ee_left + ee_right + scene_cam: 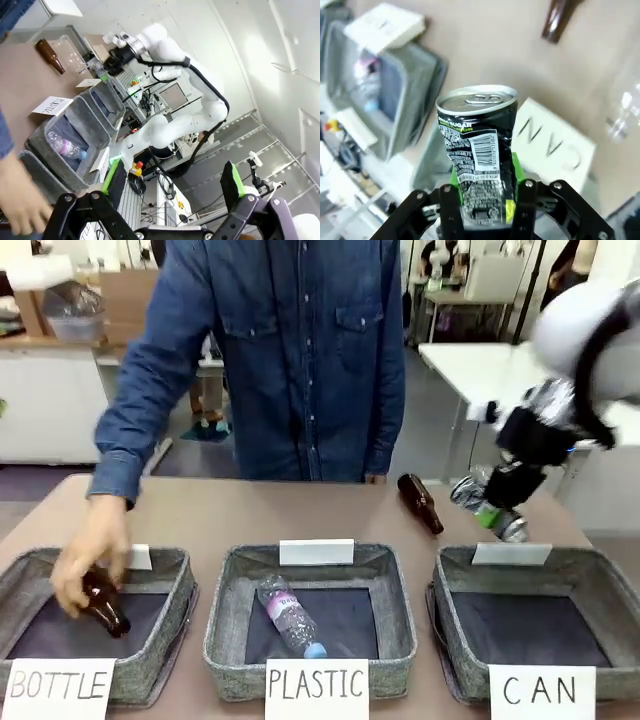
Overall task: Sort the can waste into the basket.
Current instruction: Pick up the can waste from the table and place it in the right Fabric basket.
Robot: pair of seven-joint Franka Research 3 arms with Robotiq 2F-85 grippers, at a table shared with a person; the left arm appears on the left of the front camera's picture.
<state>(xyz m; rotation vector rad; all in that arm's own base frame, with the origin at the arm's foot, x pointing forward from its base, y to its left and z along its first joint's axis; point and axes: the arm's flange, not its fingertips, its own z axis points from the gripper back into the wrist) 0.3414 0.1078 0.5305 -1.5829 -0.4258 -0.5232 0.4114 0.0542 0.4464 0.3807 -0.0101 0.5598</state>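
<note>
Inspector: Surface and room?

Assessor: Brown table (250,520), matt finish. A person in a denim shirt (300,350) stands at its 12 o'clock edge. Behind are a white table (470,365) at 2 o'clock and a white cabinet (45,405) at 10 o'clock. One brown glass bottle (420,502) lies loose on the surface at 1 o'clock.

Inspector: Containers?

Assessor: Three grey fabric bins line the near edge.
- BOTTLE basket (170,640), 8 o'clock: the person's hand (90,560) is inside it, gripping a second brown bottle (108,608).
- PLASTIC basket (225,630), 6 o'clock: one clear plastic bottle (290,618) with a pink label lies on the dark bottom.
- CAN basket (600,568), 4 o'clock: a white card (510,554) stands on its far rim.

Inspector: Can and end effectors?

Assessor: The right gripper (484,176) pinches the black can (477,145) between its green pads, and the can's body is creased at the waist. In the front view the can hangs at 11 o'clock of the CAN basket, above the far rim. Whether it is over the bin or beyond it, I cannot tell. The left gripper (172,180) has its fingers spread wide in open air.
</note>
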